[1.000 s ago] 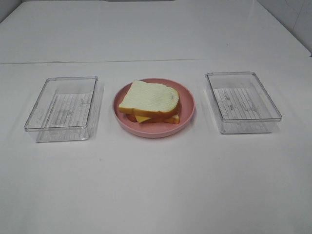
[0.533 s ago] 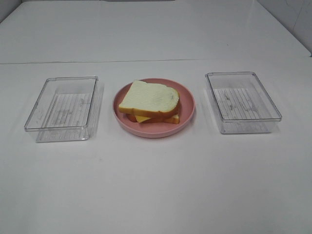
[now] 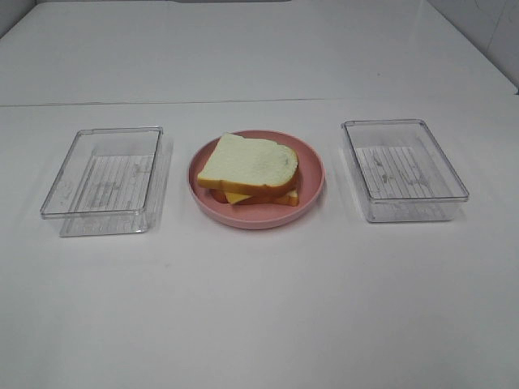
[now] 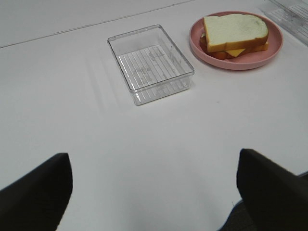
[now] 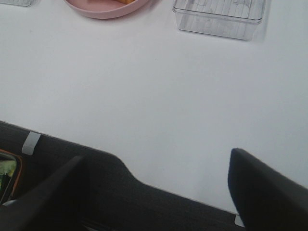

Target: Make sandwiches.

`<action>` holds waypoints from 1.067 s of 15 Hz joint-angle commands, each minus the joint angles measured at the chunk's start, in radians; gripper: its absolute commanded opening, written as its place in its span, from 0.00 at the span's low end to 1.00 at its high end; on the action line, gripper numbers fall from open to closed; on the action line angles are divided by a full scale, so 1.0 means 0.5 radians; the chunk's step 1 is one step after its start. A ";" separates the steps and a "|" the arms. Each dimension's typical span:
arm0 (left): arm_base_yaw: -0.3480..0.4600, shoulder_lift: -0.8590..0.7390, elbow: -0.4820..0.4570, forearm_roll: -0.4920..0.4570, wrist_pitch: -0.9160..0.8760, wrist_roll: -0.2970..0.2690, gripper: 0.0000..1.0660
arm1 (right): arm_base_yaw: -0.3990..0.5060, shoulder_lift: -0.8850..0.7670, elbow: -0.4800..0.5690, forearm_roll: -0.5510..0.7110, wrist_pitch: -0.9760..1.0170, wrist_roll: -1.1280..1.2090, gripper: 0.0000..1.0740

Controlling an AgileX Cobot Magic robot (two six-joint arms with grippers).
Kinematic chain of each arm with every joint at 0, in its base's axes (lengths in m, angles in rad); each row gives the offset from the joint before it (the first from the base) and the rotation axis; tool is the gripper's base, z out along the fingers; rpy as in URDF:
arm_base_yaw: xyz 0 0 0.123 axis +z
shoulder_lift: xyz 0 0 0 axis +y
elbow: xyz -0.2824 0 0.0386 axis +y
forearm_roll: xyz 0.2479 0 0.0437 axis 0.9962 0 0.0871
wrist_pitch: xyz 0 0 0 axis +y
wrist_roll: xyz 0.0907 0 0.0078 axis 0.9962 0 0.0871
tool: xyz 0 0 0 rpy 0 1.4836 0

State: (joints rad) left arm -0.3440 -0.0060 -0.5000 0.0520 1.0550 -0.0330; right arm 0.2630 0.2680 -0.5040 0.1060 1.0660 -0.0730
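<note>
A sandwich lies on a round pink plate (image 3: 312,182) at the table's middle: a white bread slice on top, yellow cheese (image 3: 237,197) and an orange-brown crust showing beneath it. The left wrist view also shows the sandwich (image 4: 235,31) on its plate (image 4: 269,50). Neither arm appears in the high view. My left gripper (image 4: 154,192) hangs open over bare table, well short of the food. Over the table's front edge my right gripper (image 5: 159,192) is open too. Both hold nothing.
An empty clear plastic tray (image 3: 101,212) stands left of the plate and another (image 3: 405,198) to its right. The left tray (image 4: 159,89) and the right tray (image 5: 219,21) also show in the wrist views. A dark surface (image 5: 144,207) lies below the table's front edge.
</note>
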 commanded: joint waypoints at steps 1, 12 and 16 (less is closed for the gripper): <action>0.000 -0.014 0.004 0.000 -0.016 0.004 0.82 | -0.002 -0.010 0.008 -0.006 -0.018 -0.004 0.70; 0.590 -0.018 0.004 0.010 -0.016 0.004 0.82 | -0.460 -0.316 0.008 0.038 -0.018 -0.004 0.70; 0.732 -0.042 0.004 0.010 -0.016 0.004 0.82 | -0.466 -0.572 0.008 0.046 -0.018 -0.004 0.70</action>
State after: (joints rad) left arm 0.0170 -0.0060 -0.5000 0.0540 1.0550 -0.0330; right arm 0.0350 0.0020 -0.5020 0.1280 1.0650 -0.0730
